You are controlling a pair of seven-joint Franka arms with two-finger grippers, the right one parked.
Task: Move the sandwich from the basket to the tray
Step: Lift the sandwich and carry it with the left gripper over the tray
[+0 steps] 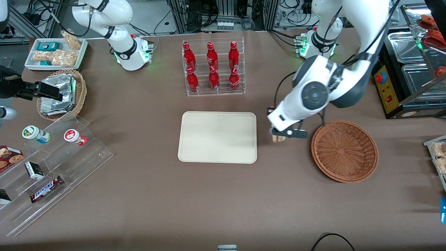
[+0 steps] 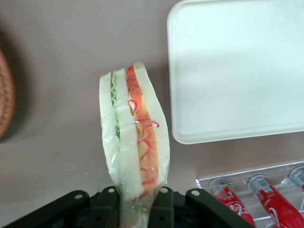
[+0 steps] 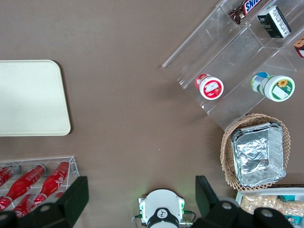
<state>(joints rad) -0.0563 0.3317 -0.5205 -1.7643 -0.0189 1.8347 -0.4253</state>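
My gripper (image 1: 279, 134) hangs over the table between the tray (image 1: 217, 136) and the basket (image 1: 344, 151), shut on the sandwich (image 1: 278, 138). In the left wrist view the sandwich (image 2: 134, 130) is a clear-wrapped wedge of pale bread with green and orange-red filling, pinched at its narrow end by my gripper (image 2: 135, 206). The cream tray (image 2: 237, 66) lies just beside it, bare. The reddish-brown wicker basket (image 2: 4, 95) shows only at its rim there, and it holds nothing in the front view.
A clear rack of red bottles (image 1: 212, 69) stands farther from the front camera than the tray. Toward the parked arm's end are a small wicker basket with foil packets (image 1: 61, 94), a white snack tray (image 1: 55, 52) and clear display steps (image 1: 52, 167).
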